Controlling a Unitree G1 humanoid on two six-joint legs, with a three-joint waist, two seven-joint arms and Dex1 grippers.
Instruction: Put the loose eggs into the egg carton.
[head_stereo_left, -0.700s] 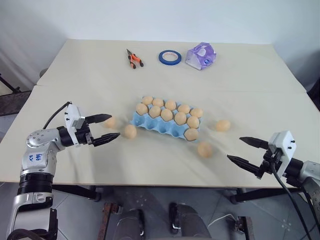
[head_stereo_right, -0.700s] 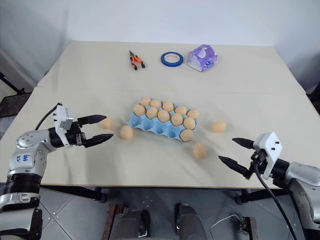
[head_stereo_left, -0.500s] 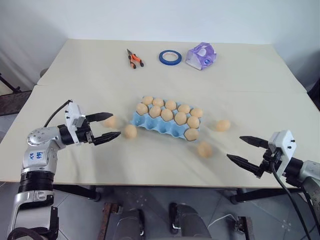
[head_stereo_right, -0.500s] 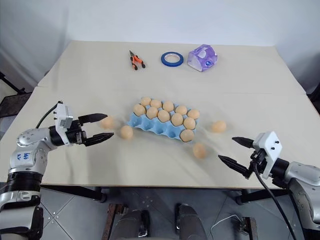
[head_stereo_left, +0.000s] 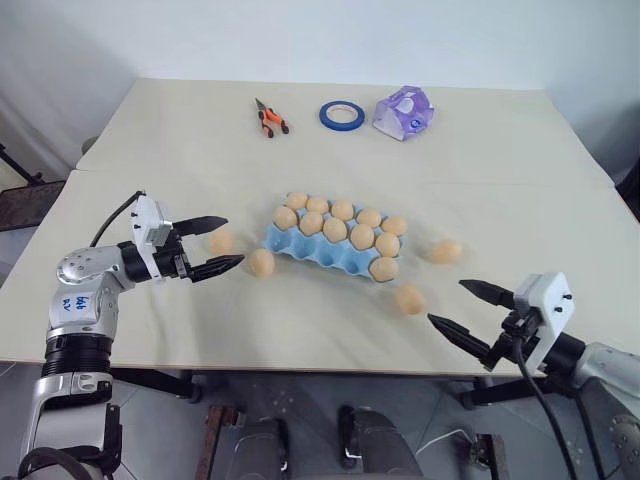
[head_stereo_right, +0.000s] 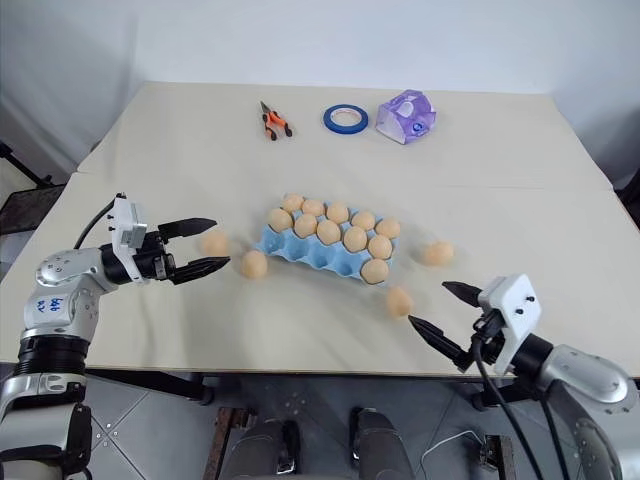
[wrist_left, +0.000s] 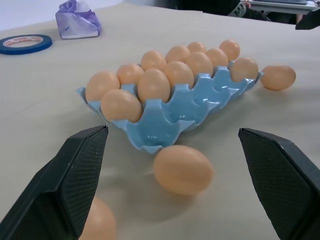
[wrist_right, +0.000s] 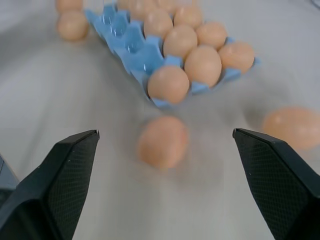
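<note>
Blue egg carton (head_stereo_left: 322, 250) w/ 11 eggs; 4 loose eggs (head_stereo_left: 261, 263).

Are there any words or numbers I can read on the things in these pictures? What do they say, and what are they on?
None can be read.
Blue tape ring: a row of small reddish marks, too blurred to read.
Purple plastic lump: dark spots, no legible writing.
Egg carton, loose eggs and pliers: no writing visible.

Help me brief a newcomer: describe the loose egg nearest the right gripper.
Start at the light blue egg carton mid-table. Just off its near right corner lies a loose egg, bare on the table, ahead of the right gripper. The other right-side egg lies farther back.
</note>
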